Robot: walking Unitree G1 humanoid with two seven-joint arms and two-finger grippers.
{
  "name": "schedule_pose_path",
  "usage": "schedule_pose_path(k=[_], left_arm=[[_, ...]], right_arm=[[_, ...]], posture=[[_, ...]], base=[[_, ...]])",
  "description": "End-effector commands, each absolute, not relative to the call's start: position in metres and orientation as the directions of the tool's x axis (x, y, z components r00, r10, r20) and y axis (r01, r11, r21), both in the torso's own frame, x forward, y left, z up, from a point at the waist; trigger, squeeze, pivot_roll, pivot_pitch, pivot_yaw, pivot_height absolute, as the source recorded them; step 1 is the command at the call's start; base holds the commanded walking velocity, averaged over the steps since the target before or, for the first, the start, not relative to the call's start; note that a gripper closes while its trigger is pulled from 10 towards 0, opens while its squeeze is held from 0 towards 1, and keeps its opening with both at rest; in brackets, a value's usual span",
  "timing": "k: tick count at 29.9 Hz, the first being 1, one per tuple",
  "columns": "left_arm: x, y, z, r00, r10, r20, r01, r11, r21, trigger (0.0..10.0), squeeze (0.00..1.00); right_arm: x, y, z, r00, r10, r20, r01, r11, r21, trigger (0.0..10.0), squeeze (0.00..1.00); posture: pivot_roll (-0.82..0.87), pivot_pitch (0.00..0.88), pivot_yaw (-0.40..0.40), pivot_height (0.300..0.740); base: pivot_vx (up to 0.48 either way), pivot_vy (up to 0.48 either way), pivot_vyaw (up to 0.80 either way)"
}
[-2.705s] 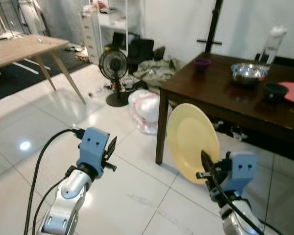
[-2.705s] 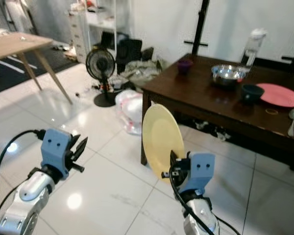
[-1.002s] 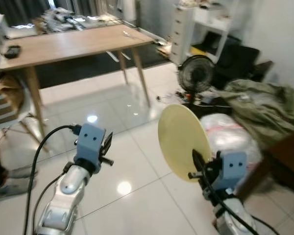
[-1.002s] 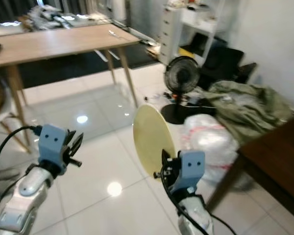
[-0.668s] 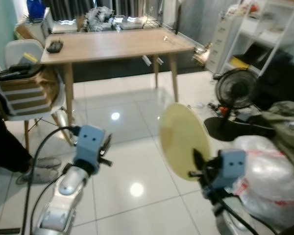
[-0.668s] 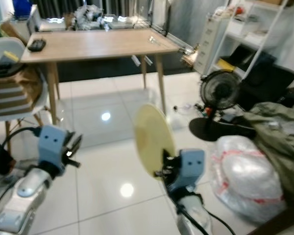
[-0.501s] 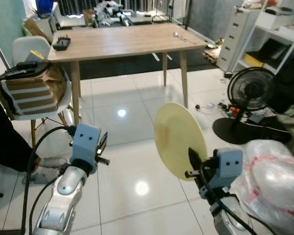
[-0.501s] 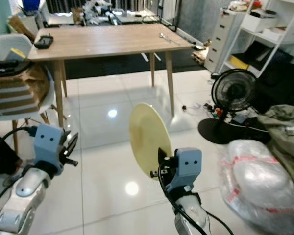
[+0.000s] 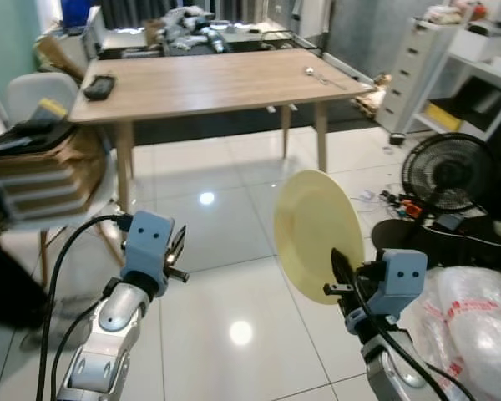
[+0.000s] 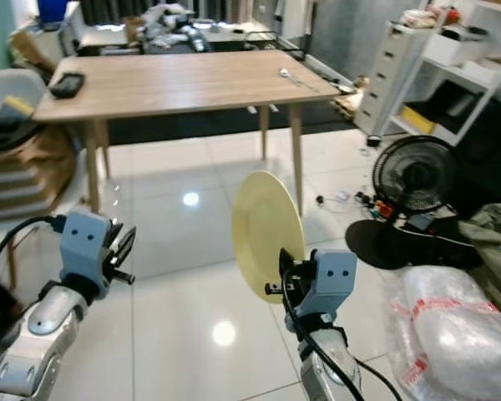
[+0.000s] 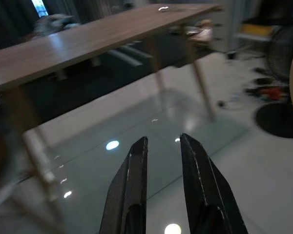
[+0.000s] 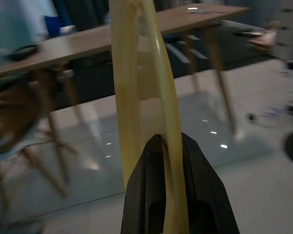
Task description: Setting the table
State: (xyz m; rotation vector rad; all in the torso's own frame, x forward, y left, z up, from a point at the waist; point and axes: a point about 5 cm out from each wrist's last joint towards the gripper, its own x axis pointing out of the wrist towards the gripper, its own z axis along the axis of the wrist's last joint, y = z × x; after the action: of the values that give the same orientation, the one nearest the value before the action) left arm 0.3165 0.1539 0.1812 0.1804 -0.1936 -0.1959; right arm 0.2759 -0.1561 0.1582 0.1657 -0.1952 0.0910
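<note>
Wooden table [image 9: 217,79] now nearer; right fingers [image 12: 156,161] grasp yellow plate [image 9: 317,234]; left fingers [image 11: 136,170] released.

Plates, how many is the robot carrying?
1. A yellow plate stands on edge, pinched at its rim by the right gripper. The left gripper holds nothing.

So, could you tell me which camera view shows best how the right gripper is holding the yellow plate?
The right wrist view: the plate stands edge-on, its rim pinched between the right gripper fingers. Both eye views show the plate's round face held upright above that gripper, but not the pinch itself. The left wrist view catches just a sliver of its rim.
</note>
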Motion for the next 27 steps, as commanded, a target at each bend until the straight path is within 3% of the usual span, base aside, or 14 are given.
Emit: schedule_pose_path(k=[1, 4, 17, 27], left_arm=[[0.316, 0.150, 0.177, 0.962, -0.224, 0.154, 0.191, 0.960, 0.203, 10.0, 0.00], [0.316, 0.150, 0.177, 0.962, -0.224, 0.153, 0.191, 0.960, 0.203, 10.0, 0.00], [0.317, 0.151, 0.181, 0.961, -0.222, 0.163, 0.186, 0.960, 0.209, 10.0, 0.00], [0.316, 0.153, 0.180, 0.963, -0.215, 0.163, 0.179, 0.961, 0.211, 10.0, 0.00]], right_arm=[[0.275, -0.164, 0.157, 0.980, 0.041, 0.192, -0.072, 0.985, 0.159, 10.0, 0.00], [0.275, -0.164, 0.157, 0.980, 0.037, 0.195, -0.069, 0.985, 0.158, 10.0, 0.00], [0.289, -0.149, 0.176, 0.958, 0.120, 0.260, -0.154, 0.981, 0.115, 10.0, 0.00], [0.293, -0.147, 0.179, 0.956, 0.108, 0.274, -0.148, 0.981, 0.127, 10.0, 0.00]], posture=[[0.06, 0.057, 0.075, 0.740], [0.07, 0.058, 0.075, 0.740], [0.09, 0.056, 0.079, 0.740], [0.09, 0.053, 0.076, 0.740]], base=[[0.480, 0.000, -0.79], [0.480, 0.000, -0.70], [0.480, 0.000, 0.00], [0.480, 0.000, 0.00]])
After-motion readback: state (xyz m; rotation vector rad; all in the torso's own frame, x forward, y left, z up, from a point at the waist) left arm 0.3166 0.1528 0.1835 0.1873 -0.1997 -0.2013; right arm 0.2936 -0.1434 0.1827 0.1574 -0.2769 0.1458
